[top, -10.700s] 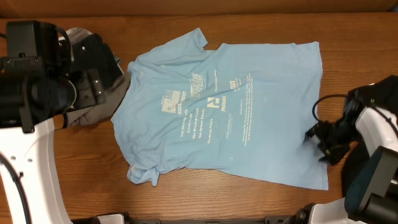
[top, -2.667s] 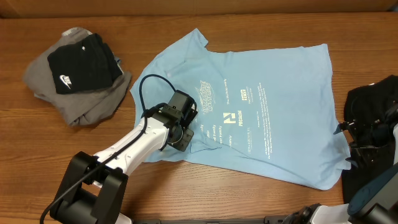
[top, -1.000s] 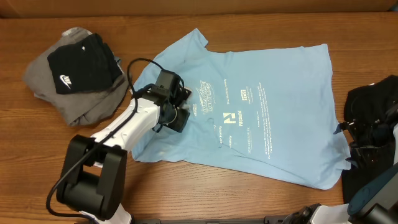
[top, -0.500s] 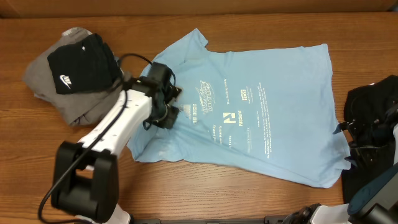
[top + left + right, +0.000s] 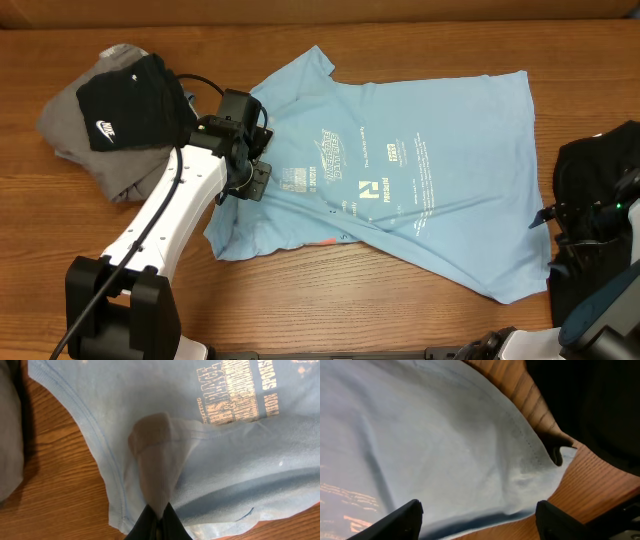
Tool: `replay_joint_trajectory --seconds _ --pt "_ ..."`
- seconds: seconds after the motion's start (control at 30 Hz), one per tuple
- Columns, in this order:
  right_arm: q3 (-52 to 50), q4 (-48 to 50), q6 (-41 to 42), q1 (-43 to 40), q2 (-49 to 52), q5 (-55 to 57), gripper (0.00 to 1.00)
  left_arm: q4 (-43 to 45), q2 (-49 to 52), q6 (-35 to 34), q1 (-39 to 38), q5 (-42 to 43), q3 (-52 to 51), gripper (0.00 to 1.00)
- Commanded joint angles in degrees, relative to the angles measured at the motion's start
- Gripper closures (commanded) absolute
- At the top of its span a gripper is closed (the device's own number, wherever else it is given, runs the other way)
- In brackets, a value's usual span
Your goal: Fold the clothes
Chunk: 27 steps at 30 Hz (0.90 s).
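The light blue T-shirt [image 5: 420, 190] with white lettering lies spread over the middle of the table, with a diagonal crease running across it. My left gripper [image 5: 254, 186] is at the shirt's left part, shut on a pinched-up peak of its fabric [image 5: 157, 460]. In the left wrist view the closed fingertips [image 5: 160, 522] hold that peak. My right gripper [image 5: 541, 216] stands open at the shirt's lower right hem. In the right wrist view both fingers [image 5: 405, 519] stand wide apart over the hem corner [image 5: 540, 467].
A grey piece [image 5: 70, 130] with a folded black Nike piece [image 5: 130, 105] on top sits at the back left, close to the left arm. A plain black garment [image 5: 600, 165] lies at the right edge beside the right gripper. Bare wooden table [image 5: 330, 310] runs along the front.
My left gripper has shut on the shirt and moved back and left, pulling fabric with it and making a diagonal crease. The right gripper's jaws have widened slightly at the hem.
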Motion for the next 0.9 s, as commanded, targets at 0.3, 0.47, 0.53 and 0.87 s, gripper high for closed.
replay_joint_trajectory --seconds 0.3,0.47,0.53,0.87 --pt "-8.6 6.4 2.6 -8.9 -0.8 1.8 0.39 -0.8 -0.6 -2.3 0.5 -2.6 0.7 0.96" --pt "-8.7 5.9 1.1 -9.5 -0.8 -0.5 0.46 -0.4 -0.6 -5.0 1.6 -2.6 0.7 0.96" --pt "-8.7 7.3 0.5 -8.9 -0.8 -3.6 0.55 -0.4 -0.6 -5.2 1.9 -2.4 0.7 0.96" --pt "-12.3 15.5 5.9 -3.4 -0.8 -7.5 0.86 -0.7 -0.6 -5.2 2.0 -2.4 0.7 0.96"
